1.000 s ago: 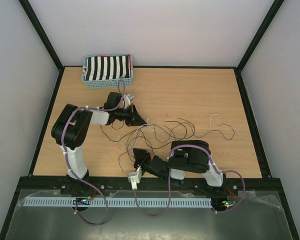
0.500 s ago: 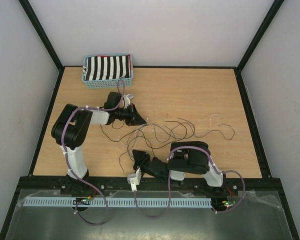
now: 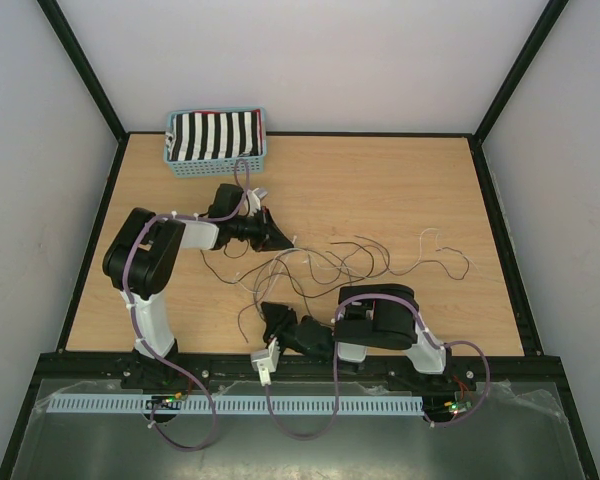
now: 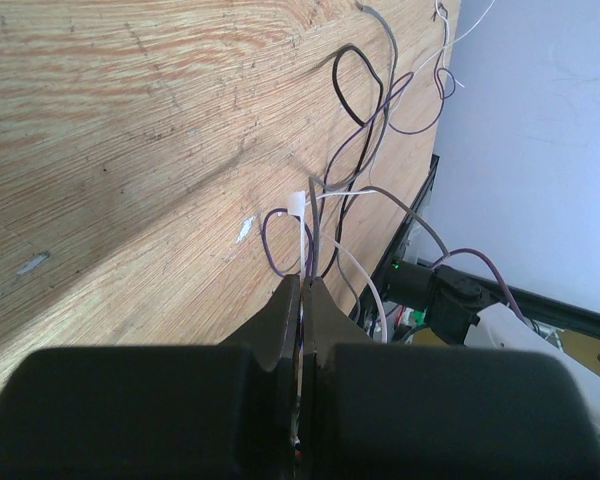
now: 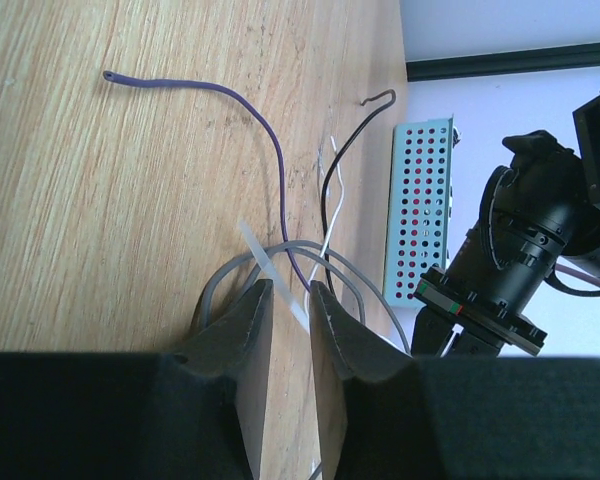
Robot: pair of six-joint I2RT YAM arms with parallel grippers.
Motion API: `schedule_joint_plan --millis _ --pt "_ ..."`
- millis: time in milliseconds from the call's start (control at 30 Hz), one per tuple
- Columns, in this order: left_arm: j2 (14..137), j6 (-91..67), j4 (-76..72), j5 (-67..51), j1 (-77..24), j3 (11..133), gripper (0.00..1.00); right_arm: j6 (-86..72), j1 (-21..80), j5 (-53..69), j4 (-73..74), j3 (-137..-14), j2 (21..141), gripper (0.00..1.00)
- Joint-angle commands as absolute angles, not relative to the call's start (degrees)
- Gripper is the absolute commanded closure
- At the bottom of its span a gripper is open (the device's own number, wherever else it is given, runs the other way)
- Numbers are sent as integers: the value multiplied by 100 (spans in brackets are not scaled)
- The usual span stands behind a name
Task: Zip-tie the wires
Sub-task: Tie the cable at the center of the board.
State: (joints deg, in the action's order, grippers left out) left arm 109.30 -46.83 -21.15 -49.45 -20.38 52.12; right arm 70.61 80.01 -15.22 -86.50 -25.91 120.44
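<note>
The wires (image 3: 350, 262) sprawl in thin dark and pale loops across the middle of the table. My left gripper (image 3: 276, 238) is shut on a few strands and a white zip tie (image 4: 300, 215) at their left end; in the left wrist view its jaws (image 4: 305, 281) are pressed together on them. My right gripper (image 3: 271, 318) sits low near the front edge. In the right wrist view its jaws (image 5: 290, 287) stand a little apart, with a pale zip-tie strip (image 5: 268, 266) running between them and touching neither. A grey wire loop (image 5: 216, 288) curves round its fingertips.
A light blue basket (image 3: 216, 166) holding striped cloth stands at the back left, and shows as a perforated wall (image 5: 417, 200) in the right wrist view. Purple (image 5: 265, 125), black (image 5: 345, 140) and white (image 5: 330, 200) strands lie ahead of the right gripper. The left arm's wrist (image 5: 505, 265) is close by.
My right gripper has shifted slightly left and toward the front edge. The left arm and the wires it holds have stayed put.
</note>
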Motion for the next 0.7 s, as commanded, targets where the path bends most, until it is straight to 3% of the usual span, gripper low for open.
schedule_joint_plan --millis 0,500,667 --pt "10951 -4737 -2154 -4941 -2096 5309 100 7048 8062 -1487 -8591 -2699 12128 70" --pt "10897 -4791 -2162 -4920 -2117 5339 100 6953 8055 -1394 -7839 -2683 11822 75" --pt "10829 -4835 -2162 -4933 -2118 5311 100 6769 7952 -1500 -8065 -2428 11625 64"
